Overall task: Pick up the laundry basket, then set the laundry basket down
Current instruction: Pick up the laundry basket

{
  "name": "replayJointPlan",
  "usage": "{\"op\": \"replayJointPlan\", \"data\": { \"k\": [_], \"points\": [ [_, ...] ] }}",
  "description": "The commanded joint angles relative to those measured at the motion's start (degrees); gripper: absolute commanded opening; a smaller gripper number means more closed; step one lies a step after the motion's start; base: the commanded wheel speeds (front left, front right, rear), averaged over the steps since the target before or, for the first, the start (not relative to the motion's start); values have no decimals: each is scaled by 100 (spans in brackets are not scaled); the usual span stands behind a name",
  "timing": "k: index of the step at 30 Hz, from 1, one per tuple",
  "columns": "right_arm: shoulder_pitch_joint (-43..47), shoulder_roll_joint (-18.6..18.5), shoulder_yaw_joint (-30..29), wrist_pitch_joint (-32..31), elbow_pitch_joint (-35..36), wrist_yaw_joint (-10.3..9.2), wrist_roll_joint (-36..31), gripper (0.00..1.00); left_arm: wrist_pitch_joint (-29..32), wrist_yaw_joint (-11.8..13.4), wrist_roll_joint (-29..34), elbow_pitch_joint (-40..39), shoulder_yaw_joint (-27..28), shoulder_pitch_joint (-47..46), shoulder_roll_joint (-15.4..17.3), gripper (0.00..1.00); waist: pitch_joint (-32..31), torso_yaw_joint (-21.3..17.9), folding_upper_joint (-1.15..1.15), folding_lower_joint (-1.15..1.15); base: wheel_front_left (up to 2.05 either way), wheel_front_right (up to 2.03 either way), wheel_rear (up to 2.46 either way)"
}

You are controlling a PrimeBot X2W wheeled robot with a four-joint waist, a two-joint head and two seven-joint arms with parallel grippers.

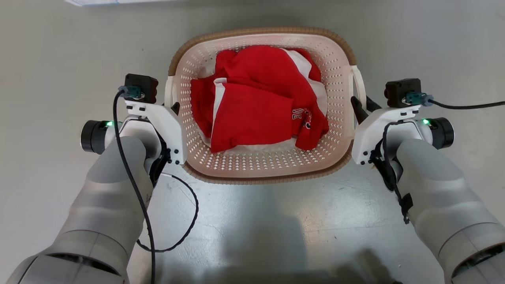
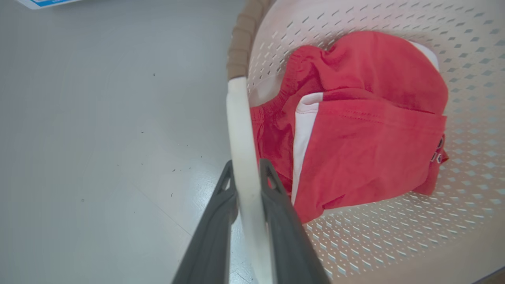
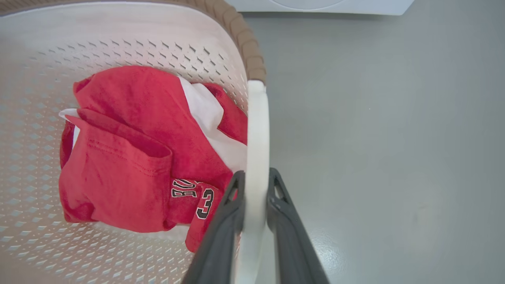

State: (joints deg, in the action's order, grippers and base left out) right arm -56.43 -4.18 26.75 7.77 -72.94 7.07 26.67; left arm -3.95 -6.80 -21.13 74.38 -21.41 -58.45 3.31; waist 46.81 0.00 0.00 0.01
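The cream laundry basket (image 1: 252,163) with perforated walls and a brown woven rim sits between my two arms in the head view, holding red and white clothes (image 1: 256,102). My left gripper (image 2: 246,173) is shut on the basket's white left handle (image 2: 238,126), one dark finger on each side of it. My right gripper (image 3: 256,183) is shut on the white right handle (image 3: 257,126) the same way. In the head view the left gripper (image 1: 173,107) and right gripper (image 1: 361,104) press in at the basket's sides, their fingertips showing dark at the handles.
Grey floor (image 1: 59,59) surrounds the basket. A white appliance base (image 3: 315,6) stands on the floor beyond the basket in the right wrist view. A blue and white object's edge (image 2: 43,3) lies at the far left. A loose black cable (image 1: 185,221) hangs from my left arm.
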Motion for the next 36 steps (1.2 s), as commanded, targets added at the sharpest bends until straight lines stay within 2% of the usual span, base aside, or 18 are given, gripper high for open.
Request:
{"op": "replayJointPlan", "data": {
  "k": [1,11,26,36],
  "points": [
    [189,130,156,-20,52,42,22,0,18,12,9,-44,25,31,139,0,-51,5,0,-1,0,0,0],
    [491,130,583,-683,117,42,452,0,522,-25,-138,-43,-51,452,166,0,-809,-77,0,-1,0,0,0],
    [1082,130,1186,-1460,246,42,1031,0,1182,-62,-297,-43,-269,1284,295,0,-2659,-377,0,-1,0,0,0],
    [1431,130,1561,-1846,332,42,1361,0,1554,-68,-490,-43,-422,1801,235,0,-3713,-526,0,-1,0,0,0]
  ]
}}
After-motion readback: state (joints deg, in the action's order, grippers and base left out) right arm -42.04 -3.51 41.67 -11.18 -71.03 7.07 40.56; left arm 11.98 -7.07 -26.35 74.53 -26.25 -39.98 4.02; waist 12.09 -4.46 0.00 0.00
